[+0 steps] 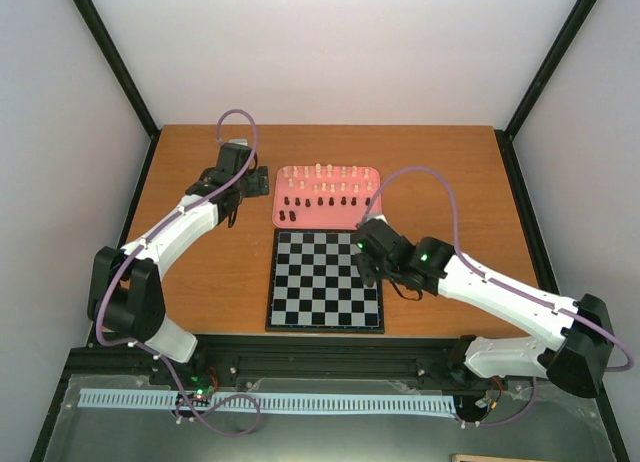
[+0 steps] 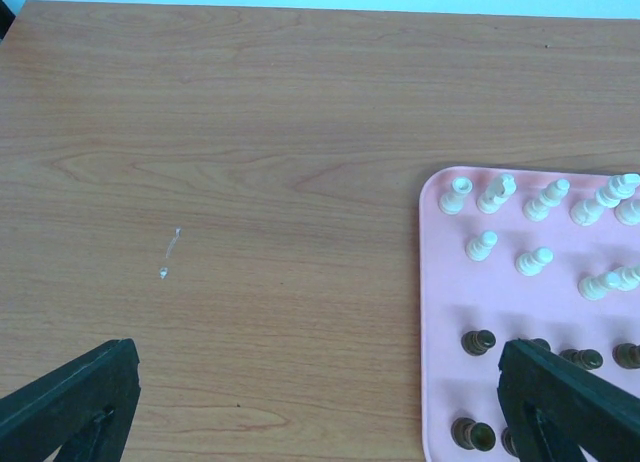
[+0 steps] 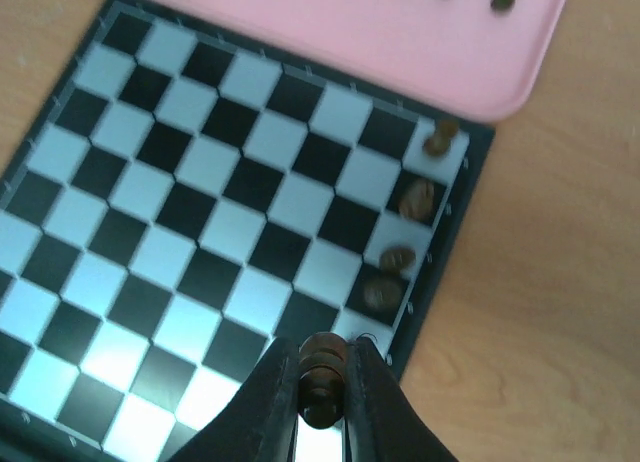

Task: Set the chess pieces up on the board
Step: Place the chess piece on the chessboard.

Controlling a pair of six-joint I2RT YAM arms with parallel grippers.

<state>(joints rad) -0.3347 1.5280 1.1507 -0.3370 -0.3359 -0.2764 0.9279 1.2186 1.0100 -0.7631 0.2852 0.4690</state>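
Dark chess piece (image 3: 322,384) sits pinched in the right pincer (image 3: 323,358), over the board (image 3: 205,177).

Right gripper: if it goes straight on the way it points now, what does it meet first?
Probably the board, at an edge square beside the four dark pieces standing there. The dark piece clamped in the right gripper would touch down first; its height above the board is unclear.

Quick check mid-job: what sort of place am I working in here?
Probably a lab-style robot test cell, not a home: plain white walls and black frame posts enclose a wooden table, and the left arm and right arm are mounted on a rail at its near edge.
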